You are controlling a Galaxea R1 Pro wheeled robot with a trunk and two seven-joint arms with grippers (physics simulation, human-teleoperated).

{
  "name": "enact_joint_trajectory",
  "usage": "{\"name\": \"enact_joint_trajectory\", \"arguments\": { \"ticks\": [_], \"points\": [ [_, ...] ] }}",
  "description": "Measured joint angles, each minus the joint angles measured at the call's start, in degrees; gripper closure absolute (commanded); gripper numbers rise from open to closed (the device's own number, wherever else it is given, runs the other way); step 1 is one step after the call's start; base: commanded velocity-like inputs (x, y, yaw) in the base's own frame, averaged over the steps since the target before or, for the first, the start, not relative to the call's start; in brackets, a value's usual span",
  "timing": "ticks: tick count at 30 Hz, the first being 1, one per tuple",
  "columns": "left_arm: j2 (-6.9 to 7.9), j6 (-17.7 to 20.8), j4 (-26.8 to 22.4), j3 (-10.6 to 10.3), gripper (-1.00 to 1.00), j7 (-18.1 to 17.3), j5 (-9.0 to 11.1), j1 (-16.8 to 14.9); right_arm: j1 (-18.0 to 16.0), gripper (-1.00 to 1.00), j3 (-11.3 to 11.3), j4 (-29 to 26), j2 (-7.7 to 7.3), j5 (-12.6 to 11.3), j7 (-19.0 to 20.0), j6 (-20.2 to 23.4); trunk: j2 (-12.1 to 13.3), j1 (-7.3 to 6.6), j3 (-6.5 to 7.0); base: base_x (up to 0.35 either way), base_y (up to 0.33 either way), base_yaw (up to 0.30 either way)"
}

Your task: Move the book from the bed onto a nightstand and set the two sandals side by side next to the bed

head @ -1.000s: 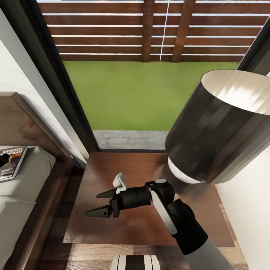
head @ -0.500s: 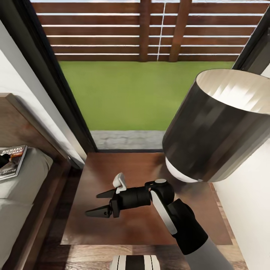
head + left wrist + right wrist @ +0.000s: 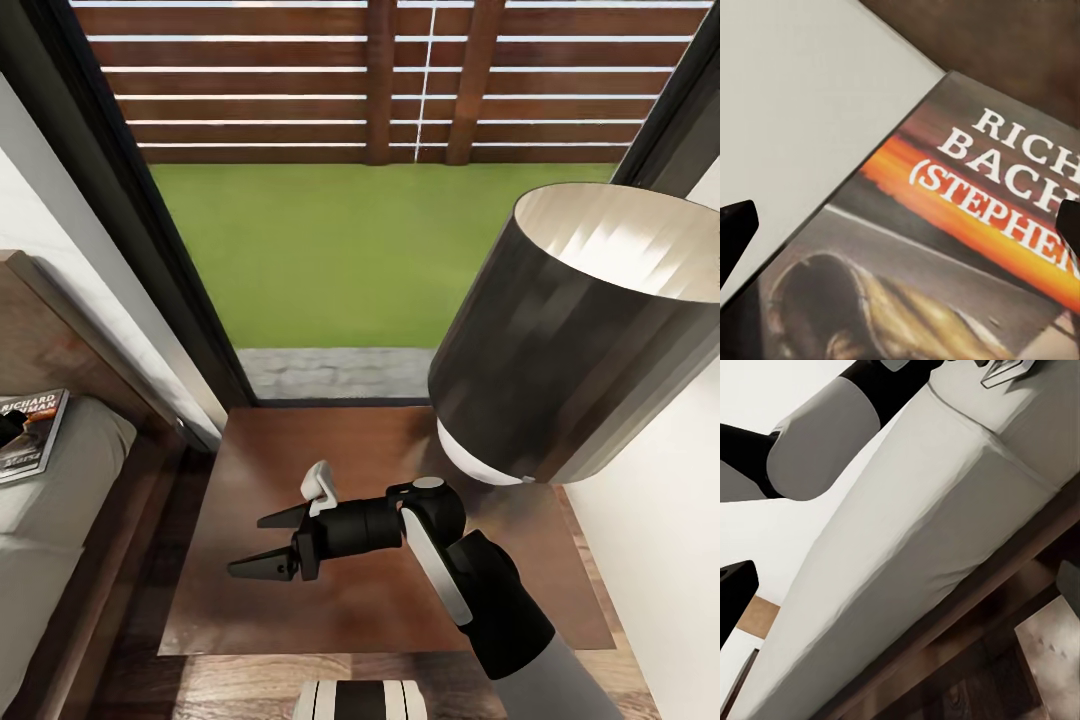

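Book (image 3: 28, 435): on the bed (image 3: 60, 520), not moved. Nightstand (image 3: 380, 600): bare of it. My right gripper (image 3: 262, 542): jaws apart, empty. My left gripper (image 3: 900, 225): apart over the cover. Sandals: unplaced, I judge.

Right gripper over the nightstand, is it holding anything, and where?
Nothing; the right gripper is open and empty above the nightstand.

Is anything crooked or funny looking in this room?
No. The lamp shade over the nightstand only looks tilted from my steep view, with its white base peeking out below. The book lies on the bed, flat.
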Motion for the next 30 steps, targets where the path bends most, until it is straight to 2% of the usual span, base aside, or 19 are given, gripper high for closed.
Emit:
{"name": "enact_joint_trajectory", "arguments": {
  "ticks": [3,8,30],
  "points": [
    [0.0,0.0,0.0,0.0,-1.0,0.0,0.1,0.0,0.0,-1.0,0.0,0.0,0.0,0.0,0.0,0.0,0.0,0.0,0.0,0.0,0.0,-0.036],
    [0.14,0.3,0.0,0.1,-1.0,0.3,-0.9,0.0,0.0,-1.0,0.0,0.0,0.0,0.0,0.0,0.0,0.0,0.0,0.16,0.0,0.0,-0.09],
    [0.2,0.1,0.1,0.1,-1.0,0.1,-0.6,0.0,0.0,-1.0,0.0,0.0,0.0,0.0,0.0,0.0,0.0,0.0,0.19,0.0,0.0,-0.003]
  ]
}}
